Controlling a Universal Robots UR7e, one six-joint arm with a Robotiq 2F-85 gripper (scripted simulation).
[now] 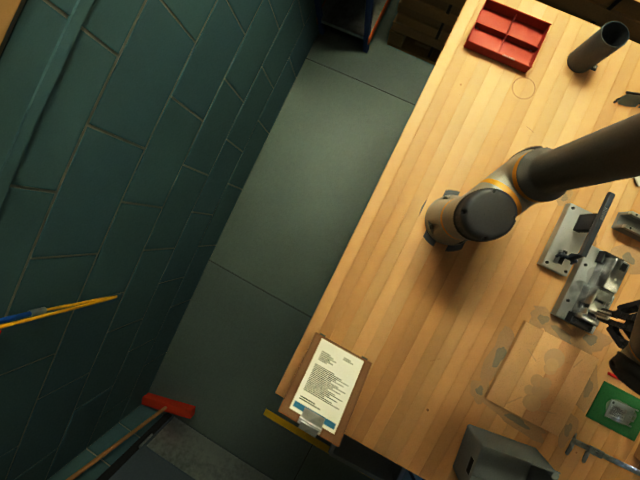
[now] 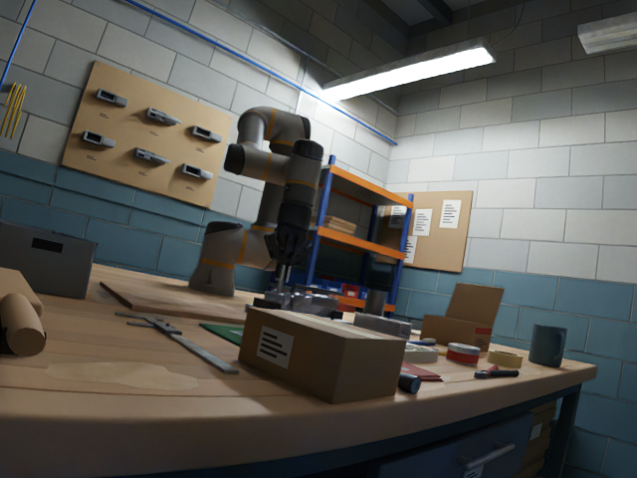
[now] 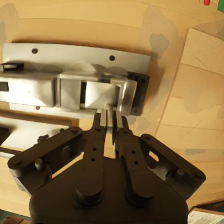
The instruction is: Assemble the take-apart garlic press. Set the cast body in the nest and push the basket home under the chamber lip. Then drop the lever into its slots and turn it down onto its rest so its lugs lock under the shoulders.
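The cast body (image 3: 69,92) (image 1: 594,281) lies in the nest, a grey plate (image 3: 77,59) on the bench, with the basket (image 3: 125,95) sitting at the body's chamber end against a dark stop block (image 3: 140,92). My gripper (image 3: 111,121) (image 1: 607,316) (image 2: 282,272) points down at that end, and its fingers are closed on a thin tab of the basket that sticks out from the chamber. The lever (image 1: 594,225), a dark bar, rests on a second grey plate (image 1: 563,237) beside the nest.
A cardboard box (image 2: 319,352) stands at the near bench edge and hides part of the nest from the second side camera. A thin board (image 1: 540,374) lies next to the nest. A red tray (image 1: 506,33), a tube (image 1: 597,46) and a clipboard (image 1: 328,387) lie further off.
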